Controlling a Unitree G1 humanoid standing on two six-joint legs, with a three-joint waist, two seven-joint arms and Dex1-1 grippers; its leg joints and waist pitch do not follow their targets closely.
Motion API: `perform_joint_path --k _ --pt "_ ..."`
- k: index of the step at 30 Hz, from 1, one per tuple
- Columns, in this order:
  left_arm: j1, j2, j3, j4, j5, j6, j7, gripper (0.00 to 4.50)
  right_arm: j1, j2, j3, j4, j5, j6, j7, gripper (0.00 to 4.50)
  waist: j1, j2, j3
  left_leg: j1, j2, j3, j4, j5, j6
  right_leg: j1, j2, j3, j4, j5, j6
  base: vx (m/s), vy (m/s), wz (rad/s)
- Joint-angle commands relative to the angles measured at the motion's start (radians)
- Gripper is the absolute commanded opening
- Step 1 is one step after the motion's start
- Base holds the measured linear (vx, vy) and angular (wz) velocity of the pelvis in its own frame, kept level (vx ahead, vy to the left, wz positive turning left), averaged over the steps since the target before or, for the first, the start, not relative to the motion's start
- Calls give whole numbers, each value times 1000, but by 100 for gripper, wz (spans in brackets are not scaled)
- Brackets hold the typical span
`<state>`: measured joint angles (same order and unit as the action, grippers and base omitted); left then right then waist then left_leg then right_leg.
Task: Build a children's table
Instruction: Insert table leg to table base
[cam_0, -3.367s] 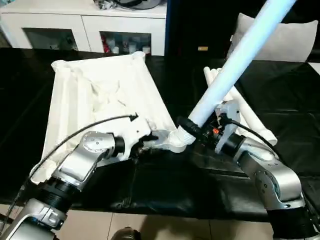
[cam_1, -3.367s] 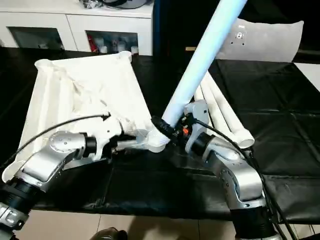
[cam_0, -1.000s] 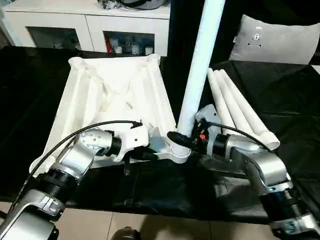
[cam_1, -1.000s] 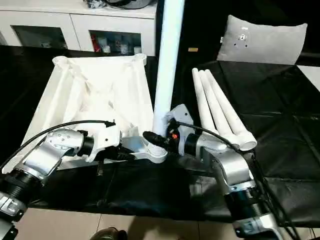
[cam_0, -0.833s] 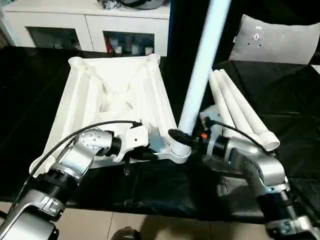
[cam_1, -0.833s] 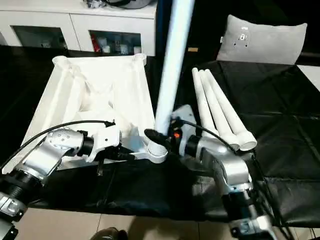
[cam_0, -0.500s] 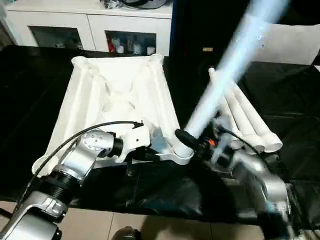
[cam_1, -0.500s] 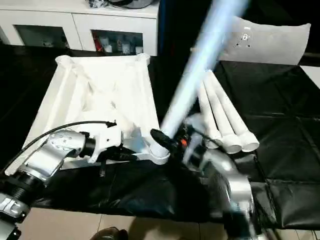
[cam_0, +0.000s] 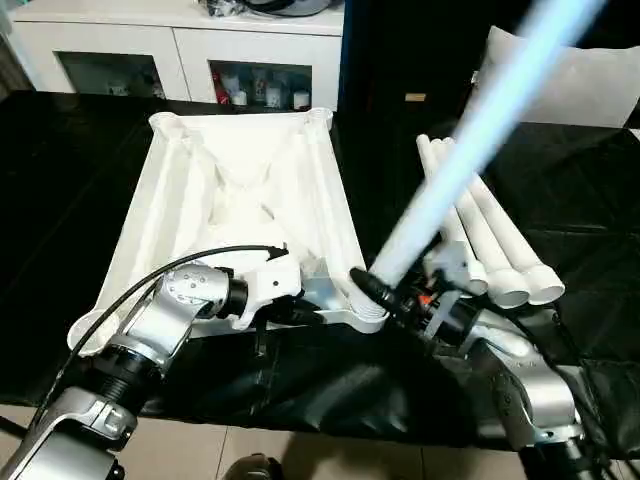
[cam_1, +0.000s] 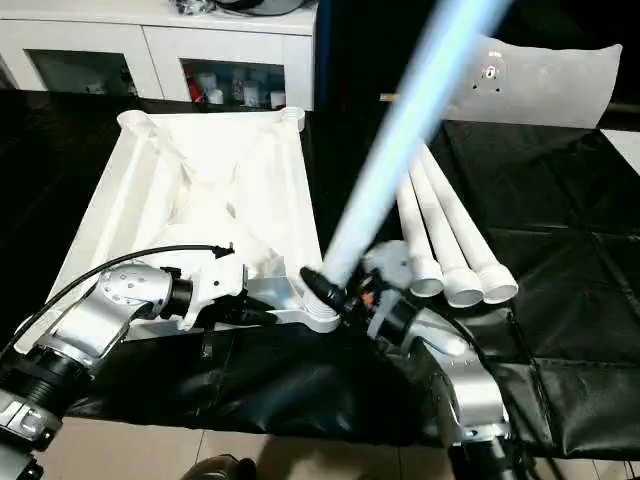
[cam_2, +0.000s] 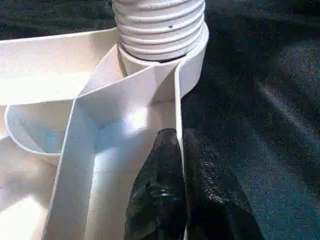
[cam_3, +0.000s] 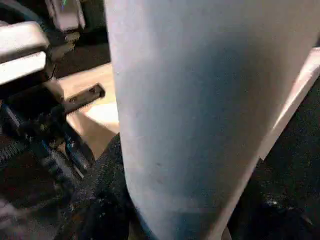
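Between the black fingers of the right gripper (cam_0: 383, 292) sits the thick lower end of a white leg (cam_0: 470, 125), pinched just above its ribbed foot, which rests in the near corner socket (cam_0: 366, 312) of the upturned table top (cam_0: 240, 200). From that grip the leg leans up and away toward the robot's right, crossing over the three spare legs (cam_0: 480, 235) that lie side by side on the black table cover (cam_0: 590, 200) just beyond the right forearm.

Just left of the socket, the left gripper (cam_2: 177, 165) has its two fingers pressed together on a thin upright rib of the table top's edge, one finger on each side of it. Outward from both grippers the table top lies with its ribbed underside up, stretching away toward a white cabinet (cam_0: 180, 50) with glass doors. Beyond the spare legs, at the far right, a flat pale panel (cam_0: 570, 80) stands.
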<state>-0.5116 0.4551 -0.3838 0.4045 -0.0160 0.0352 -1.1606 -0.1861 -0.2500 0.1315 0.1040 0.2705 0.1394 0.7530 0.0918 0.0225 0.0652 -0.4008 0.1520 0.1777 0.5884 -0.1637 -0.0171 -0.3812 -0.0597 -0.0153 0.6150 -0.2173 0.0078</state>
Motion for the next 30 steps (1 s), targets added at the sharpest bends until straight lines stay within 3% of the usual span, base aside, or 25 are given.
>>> perform_joint_path --k 1,5,10,15,21,27,30 --pt "-2 -2 -13 -29 24 -17 4 0 26 -21 47 71 -54 42 16 193 -11 5 -43 42 81 -37 -99 -423 -56 2 -90 43 -88 -295 -187 0 0 0" --pt "-7 17 -25 -29 43 -32 -13 0 0 -48 90 92 -71 71 65 193 -14 4 -39 44 82 -38 -101 -441 -58 -2 -91 45 -92 -324 -180 0 0 0" --pt "-29 30 -33 -17 46 -51 -45 0 -30 -62 125 122 -65 129 116 193 -15 4 -34 42 82 -38 -103 -431 -50 -2 -89 46 -91 -296 -184 0 0 0" --pt "-105 37 -41 59 62 -101 -88 0 -86 -45 153 176 -64 162 153 193 -17 0 -25 53 81 -38 -106 -472 -63 -6 -95 51 -106 -405 -171 0 0 0" --pt "-152 50 -34 122 74 -122 -103 0 -109 -21 166 194 -62 195 159 193 -17 -3 -30 55 85 -38 -110 -461 -71 -4 -95 50 -103 -388 -180 0 0 0" --pt "-114 74 -4 90 43 -70 -106 0 -118 19 145 233 -82 171 88 193 -20 -1 -28 55 85 -39 -113 -482 -82 -9 -96 50 -103 -409 -188 0 0 0" --pt "-61 84 24 29 23 -8 -87 0 -119 36 128 243 -95 174 35 193 -32 -1 -27 50 85 -44 -118 -508 -94 -9 -96 49 -101 -425 -186 0 0 0"
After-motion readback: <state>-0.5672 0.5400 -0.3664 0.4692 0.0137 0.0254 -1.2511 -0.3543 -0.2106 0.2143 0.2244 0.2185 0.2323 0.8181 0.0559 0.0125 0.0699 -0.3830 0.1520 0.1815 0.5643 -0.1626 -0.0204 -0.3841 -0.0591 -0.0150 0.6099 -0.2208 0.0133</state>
